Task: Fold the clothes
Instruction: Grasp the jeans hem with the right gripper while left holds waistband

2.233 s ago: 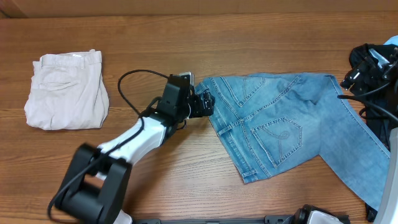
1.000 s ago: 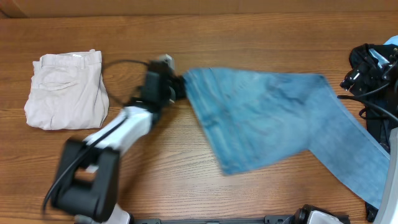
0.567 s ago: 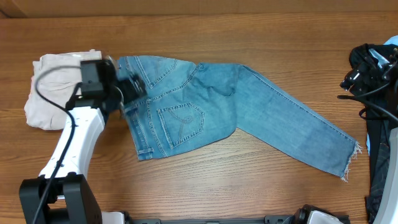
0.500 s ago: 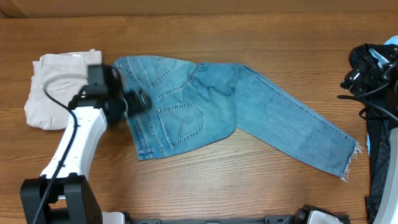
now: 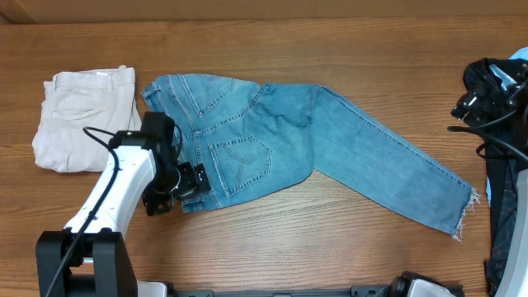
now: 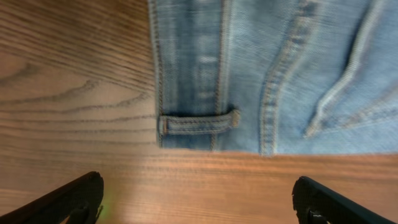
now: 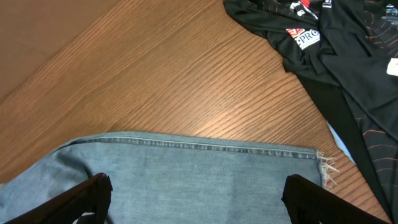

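The light-blue jeans point(image 5: 272, 140) lie flat, back pockets up, waistband at the left and one leg running right to a frayed hem point(image 5: 466, 216). My left gripper point(image 5: 198, 179) hovers open at the waistband's near corner. In the left wrist view the left gripper point(image 6: 199, 208) has only bare wood between its fingers, just short of a belt loop point(image 6: 199, 122). My right gripper point(image 7: 208, 205) is open high over the black garment at the right edge, holding nothing.
Folded cream-white trousers point(image 5: 87, 120) lie at the far left, close to the waistband. A black garment with printing point(image 7: 348, 50) is heaped at the right edge point(image 5: 487, 87), among the right arm's cables. Bare wooden table point(image 5: 272, 247) lies in front.
The left gripper dragged the jeans leftward across the table by the waistband, let go, and moved toward the front along the waistband. The right arm stayed where it was.
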